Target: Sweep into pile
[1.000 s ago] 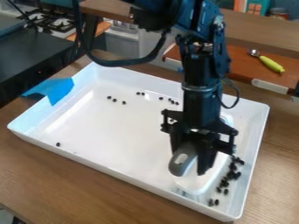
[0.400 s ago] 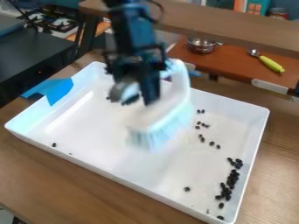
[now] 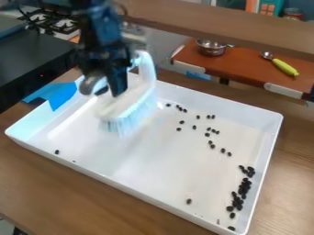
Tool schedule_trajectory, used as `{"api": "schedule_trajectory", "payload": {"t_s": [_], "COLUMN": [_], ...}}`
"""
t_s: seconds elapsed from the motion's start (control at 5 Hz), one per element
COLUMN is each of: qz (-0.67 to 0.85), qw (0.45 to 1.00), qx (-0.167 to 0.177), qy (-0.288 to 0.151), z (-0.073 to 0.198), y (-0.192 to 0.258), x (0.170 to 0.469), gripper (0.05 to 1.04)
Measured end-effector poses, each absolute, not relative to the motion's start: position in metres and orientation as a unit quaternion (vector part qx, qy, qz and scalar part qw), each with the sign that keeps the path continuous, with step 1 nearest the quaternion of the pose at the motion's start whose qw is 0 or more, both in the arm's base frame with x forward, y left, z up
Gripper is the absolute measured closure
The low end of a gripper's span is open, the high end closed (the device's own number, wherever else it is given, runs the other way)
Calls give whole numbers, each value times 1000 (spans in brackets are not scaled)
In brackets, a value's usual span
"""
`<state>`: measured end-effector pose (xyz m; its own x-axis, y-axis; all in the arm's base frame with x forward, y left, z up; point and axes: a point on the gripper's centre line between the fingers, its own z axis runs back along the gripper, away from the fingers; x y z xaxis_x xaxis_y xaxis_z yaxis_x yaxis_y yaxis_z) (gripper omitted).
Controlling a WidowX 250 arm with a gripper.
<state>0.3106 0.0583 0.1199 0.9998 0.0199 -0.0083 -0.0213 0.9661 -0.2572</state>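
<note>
The black gripper (image 3: 110, 87) hangs over the back left part of the white tray (image 3: 147, 195), shut on the handle of a white brush (image 3: 131, 103). The brush is tilted with its bristles down; whether they touch the tray floor I cannot tell. A dense cluster of dark beans (image 3: 244, 187) lies along the tray's right wall. Several loose beans (image 3: 208, 134) are scattered to the right of the brush, towards the back. One bean (image 3: 189, 201) rests near the front wall, and another (image 3: 57, 152) near the left front.
Blue tape (image 3: 58, 94) covers the tray's back left rim. Behind the tray, a metal pot (image 3: 211, 47) and a yellow-green handled utensil (image 3: 284, 67) sit on a reddish-brown shelf. A black stove-like unit (image 3: 40, 59) stands at the left.
From the tray's right side, the gripper and brush have moved to the back left, uncovering the beans there. The single bean near the front wall has shifted slightly left since the middle frame.
</note>
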Motion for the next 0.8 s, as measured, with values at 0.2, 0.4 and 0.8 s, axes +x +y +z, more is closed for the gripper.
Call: {"api": "schedule_trajectory", "payload": {"t_s": [0.2, 0.4, 0.8], "qz": [41, 50, 71], "qw": [993, 992, 990], "qx": [-112, -112, -116], "qy": [-4, -8, -20], "z": [103, 102, 104], "y": [92, 111, 148], "x": [321, 325, 320], "gripper": [590, 590, 590]}}
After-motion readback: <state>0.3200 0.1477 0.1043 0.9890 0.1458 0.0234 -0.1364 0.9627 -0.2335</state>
